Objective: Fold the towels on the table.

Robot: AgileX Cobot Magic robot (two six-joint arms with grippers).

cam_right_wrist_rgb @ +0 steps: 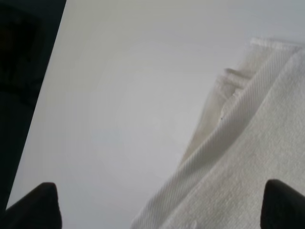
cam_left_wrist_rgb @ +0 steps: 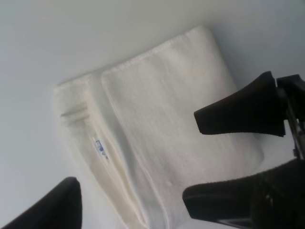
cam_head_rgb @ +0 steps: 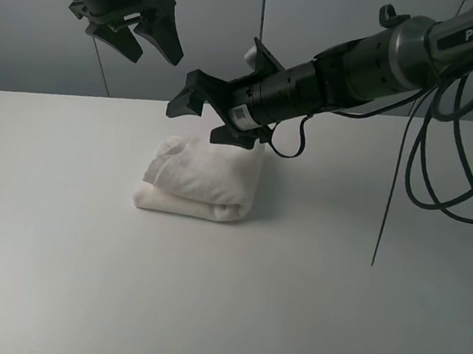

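The cream terry towel (cam_head_rgb: 206,182) lies folded into a thick bundle on the white table (cam_head_rgb: 59,234), near its middle. My right gripper (cam_head_rgb: 198,123) hangs open just above the towel's far edge and holds nothing. In the right wrist view its fingertips (cam_right_wrist_rgb: 33,205) stand wide apart over the towel (cam_right_wrist_rgb: 248,143) and bare table. My left gripper (cam_head_rgb: 156,57) is open and empty, raised high above and to the left of the towel. The left wrist view looks down on the towel (cam_left_wrist_rgb: 157,129), its small label (cam_left_wrist_rgb: 100,149) and the right gripper's fingers (cam_left_wrist_rgb: 238,112).
The grey wall (cam_head_rgb: 29,51) stands behind the table's far edge. Black cables (cam_head_rgb: 443,166) loop down from the right arm over the table's right side. In the right wrist view, a dark area (cam_right_wrist_rgb: 24,47) lies beyond the table edge.
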